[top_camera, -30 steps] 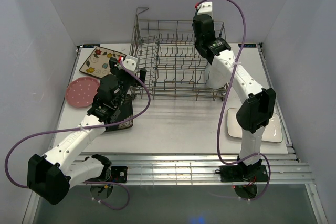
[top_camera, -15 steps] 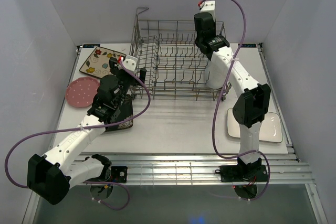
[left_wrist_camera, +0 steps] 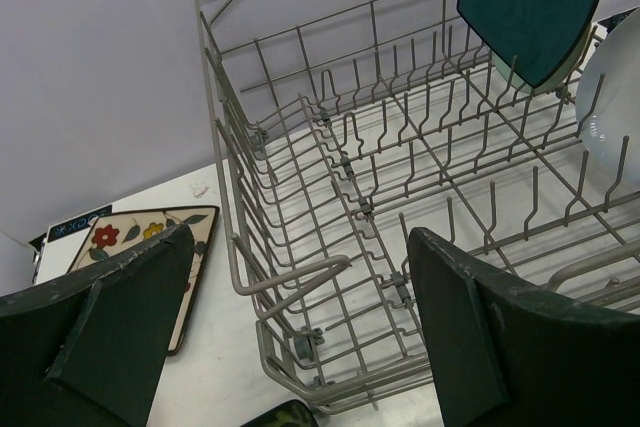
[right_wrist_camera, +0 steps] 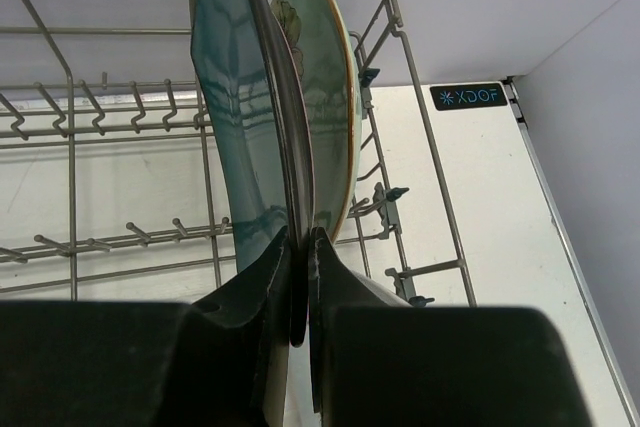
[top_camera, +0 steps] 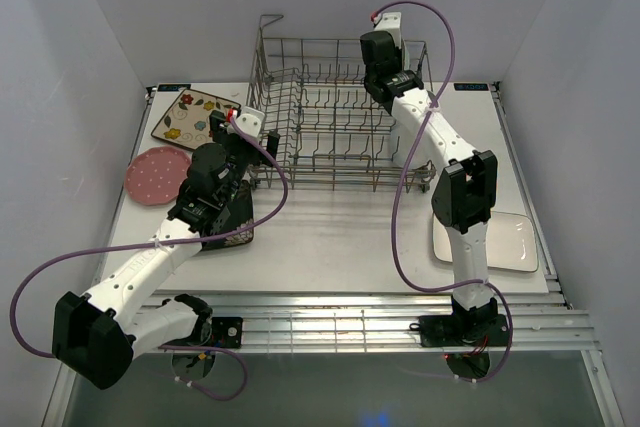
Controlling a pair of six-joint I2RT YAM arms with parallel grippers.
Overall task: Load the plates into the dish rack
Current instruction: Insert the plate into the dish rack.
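1. Top view: the grey wire dish rack [top_camera: 330,147] stands at the back of the table [top_camera: 340,237]. My right arm [top_camera: 440,142] reaches over its far right end, and my left arm [top_camera: 160,257] lies near its left end. Four dishes lie outside the rack. They are a pink dotted round plate [top_camera: 152,177], a cream floral square plate [top_camera: 185,115], a dark patterned square plate [top_camera: 235,232] partly under my left arm, and a white rectangular plate [top_camera: 520,247] partly behind my right arm.
2. Left wrist view: my left gripper [left_wrist_camera: 300,337] is spread wide with nothing between its fingers, facing the rack's near left corner. At the far end a teal square plate [left_wrist_camera: 525,2] hangs on edge above the tines. A white plate [left_wrist_camera: 612,107] leans in the rack just beside it.
3. Right wrist view: my right gripper [right_wrist_camera: 300,247] is clamped on one edge of the teal plate. It holds the plate upright just beside a mint-green round plate [right_wrist_camera: 325,87] already standing in the rack — whether the two touch, I cannot tell.
4. Handling, as I judge it: the teal plate is glazed ceramic, so it is stiff, fairly heavy and slick, and likely to chip against wire. A firm pinch on the rim suits it — lowered slowly between tines.
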